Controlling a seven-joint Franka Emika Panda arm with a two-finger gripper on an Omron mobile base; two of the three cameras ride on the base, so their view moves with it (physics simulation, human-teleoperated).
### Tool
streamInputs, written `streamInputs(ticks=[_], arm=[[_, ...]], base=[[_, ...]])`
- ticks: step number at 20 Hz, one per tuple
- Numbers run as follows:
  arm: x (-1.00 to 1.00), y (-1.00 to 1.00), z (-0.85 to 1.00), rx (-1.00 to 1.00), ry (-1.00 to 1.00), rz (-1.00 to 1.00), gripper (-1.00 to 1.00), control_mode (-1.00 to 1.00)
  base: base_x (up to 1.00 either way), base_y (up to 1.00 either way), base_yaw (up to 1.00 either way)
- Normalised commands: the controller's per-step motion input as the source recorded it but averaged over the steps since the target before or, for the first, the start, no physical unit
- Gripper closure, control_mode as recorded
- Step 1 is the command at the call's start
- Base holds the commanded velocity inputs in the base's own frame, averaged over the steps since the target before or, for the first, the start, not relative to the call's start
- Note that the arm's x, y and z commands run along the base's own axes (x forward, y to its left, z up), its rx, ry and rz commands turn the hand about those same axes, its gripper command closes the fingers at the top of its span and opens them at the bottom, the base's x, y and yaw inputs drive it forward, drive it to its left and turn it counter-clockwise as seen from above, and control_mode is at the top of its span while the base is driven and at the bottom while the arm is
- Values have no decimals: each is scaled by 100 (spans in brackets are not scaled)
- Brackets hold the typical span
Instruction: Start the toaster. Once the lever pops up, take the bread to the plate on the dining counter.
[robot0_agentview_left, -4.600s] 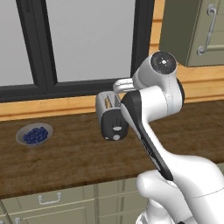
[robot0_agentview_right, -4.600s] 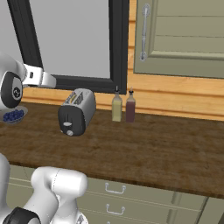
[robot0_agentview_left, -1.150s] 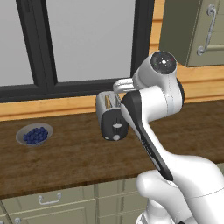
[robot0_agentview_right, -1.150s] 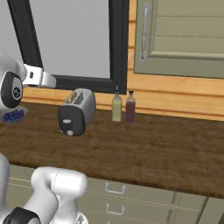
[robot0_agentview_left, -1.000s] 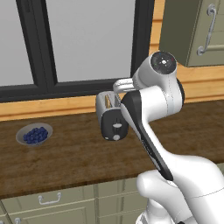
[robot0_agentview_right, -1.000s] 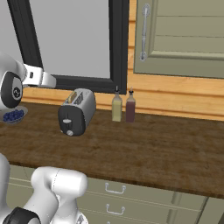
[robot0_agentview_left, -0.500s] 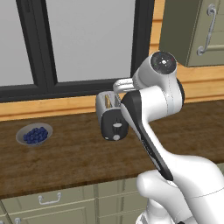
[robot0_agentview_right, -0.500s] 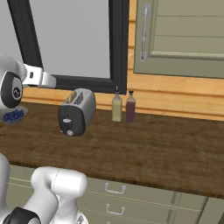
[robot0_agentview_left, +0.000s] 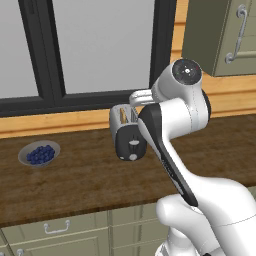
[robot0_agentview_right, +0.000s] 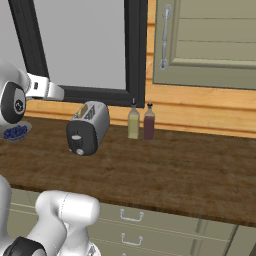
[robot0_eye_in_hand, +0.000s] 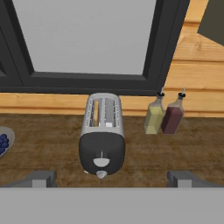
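Hovering with its jaws spread wide and empty, the gripper (robot0_eye_in_hand: 112, 179) has the toaster (robot0_eye_in_hand: 102, 133) straight ahead and below, centred between its fingertips (robot0_eye_in_hand: 41, 178) on the wooden counter (robot0_eye_in_hand: 183, 151). Nothing has moved since the earlier pictures. It is silver with a rounded black front and white knob; something tan, perhaps the bread (robot0_eye_in_hand: 96, 113), shows in its left slot.

Arm (robot0_agentview_left: 170, 130) raised, elbow bent; jaws spread wide, holding nothing.
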Motion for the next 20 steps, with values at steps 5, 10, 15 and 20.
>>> streamInputs(ticks=[5, 10, 15, 20], arm=[[0, 0, 0, 0, 0, 0, -100, -100], [0, 0, 0, 0, 0, 0, -100, -100], [0, 0, 0, 0, 0, 0, -100, -100], [0, 0, 0, 0, 0, 0, -100, -100]], base=[[0, 0, 0], [0, 0, 0], [0, 0, 0], [0, 0, 0]])
